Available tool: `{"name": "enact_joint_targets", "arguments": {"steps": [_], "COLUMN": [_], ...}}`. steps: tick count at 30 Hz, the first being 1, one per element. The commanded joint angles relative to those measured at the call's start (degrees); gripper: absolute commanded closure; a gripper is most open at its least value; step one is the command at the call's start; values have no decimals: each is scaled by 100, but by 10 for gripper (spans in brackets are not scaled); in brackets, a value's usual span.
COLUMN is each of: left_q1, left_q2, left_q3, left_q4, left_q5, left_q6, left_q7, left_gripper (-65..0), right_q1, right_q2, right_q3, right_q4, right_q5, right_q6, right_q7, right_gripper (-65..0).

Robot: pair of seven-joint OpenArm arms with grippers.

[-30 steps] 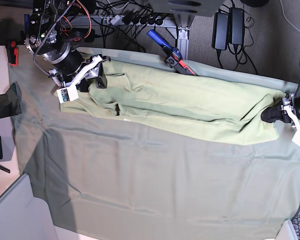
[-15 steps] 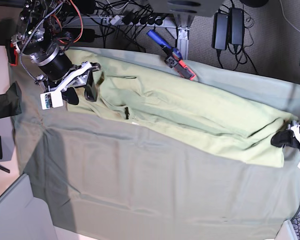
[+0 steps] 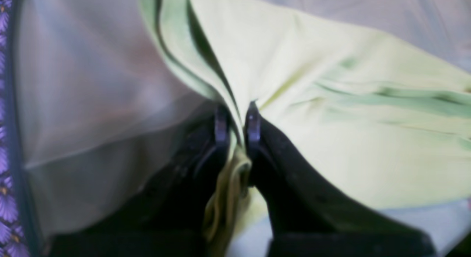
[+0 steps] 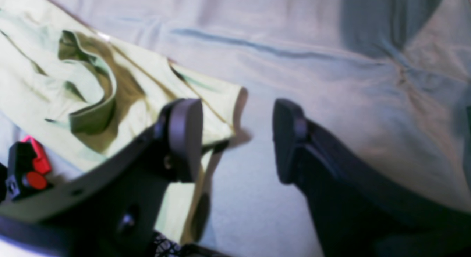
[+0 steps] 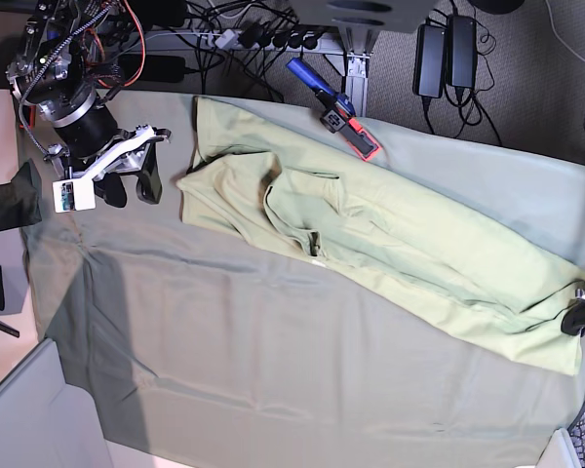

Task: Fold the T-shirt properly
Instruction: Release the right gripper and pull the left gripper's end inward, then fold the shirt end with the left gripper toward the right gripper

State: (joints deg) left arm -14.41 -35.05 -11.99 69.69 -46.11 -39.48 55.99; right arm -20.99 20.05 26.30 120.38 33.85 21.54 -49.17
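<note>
Cotton, left wrist view: the shirt [image 3: 331, 102] is pale yellow-green; the left pincer [image 3: 237, 120] has its jaws pressed together on a bunched edge of it. Cloth runs up and away from the tips and to their right; a wad of it hangs back between the fingers. Grey-green cloth [image 3: 92, 102] lies to the left of the pincer.

Right wrist view: the right pincer [image 4: 237, 139] stands spread and holds nothing. A shirt [image 4: 92, 84] corner shows in the gap, nearer the left-hand pad [image 4: 184, 139]; the other pad is over bare cloth [image 4: 312, 47]. A red-and-black tool [image 4: 25, 168] sits at the far left, near the shirt.

Base view: the shirt [image 5: 370, 234] lies as a long slanted band across the table cloth [image 5: 273, 370], well short of folded. The right pincer [image 5: 127, 180] hangs just beside the band's upper end, apart from it. The left pincer [image 5: 580, 320] is at the band's lower end, at the picture's edge, with fabric reaching into it. A blue-and-red tool [image 5: 331, 107] rests by the far edge, touching or nearly touching the shirt.

Step in hand: judged as laying out and straightening, with one end pinned and the other free.

Next move calls for: the right pincer likely has to reach toward the near corner, close on it, and keep the band taut against the left pincer's hold; a loose pinch could leave wrinkles or drag the table cloth.
</note>
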Motion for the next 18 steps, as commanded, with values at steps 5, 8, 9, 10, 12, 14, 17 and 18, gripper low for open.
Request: {"name": "enact_joint_targets", "arguments": {"steps": [5, 8, 9, 10, 12, 14, 17, 18], "left_q1": [136, 415, 509, 605, 765, 892, 981, 979], "left_q2": [-50, 168, 267, 365, 564, 726, 955, 1034], "left_q3": [-46, -15, 24, 96, 306, 599, 1058, 1189], "left_q4": [1062, 1849, 2085, 2267, 2430, 2437, 2444, 2444], "left_q5": [-999, -1005, -1003, -1003, -890, -737, -660, -654], "left_q6": [-52, -52, -52, -52, -52, -52, -52, -52], "left_q7": [264, 297, 302, 299, 299, 299, 310, 348], "left_gripper": [0, 0, 0, 0, 0, 0, 0, 0], "right_q1": [31, 35, 35, 35, 33, 31, 33, 35], "right_q2": [70, 72, 72, 72, 72, 72, 72, 72], "right_q3": [46, 46, 46, 46, 46, 46, 46, 48], "right_q4": [98, 98, 98, 98, 98, 98, 98, 98], "right_q5": [-20, -20, -20, -20, -22, -42, -42, -42], "right_q6": [273, 271, 271, 271, 273, 271, 273, 273], "right_q7": [120, 164, 179, 181, 179, 177, 179, 181], "right_gripper": [-293, -293, -293, -293, -293, -293, -293, -293]}}
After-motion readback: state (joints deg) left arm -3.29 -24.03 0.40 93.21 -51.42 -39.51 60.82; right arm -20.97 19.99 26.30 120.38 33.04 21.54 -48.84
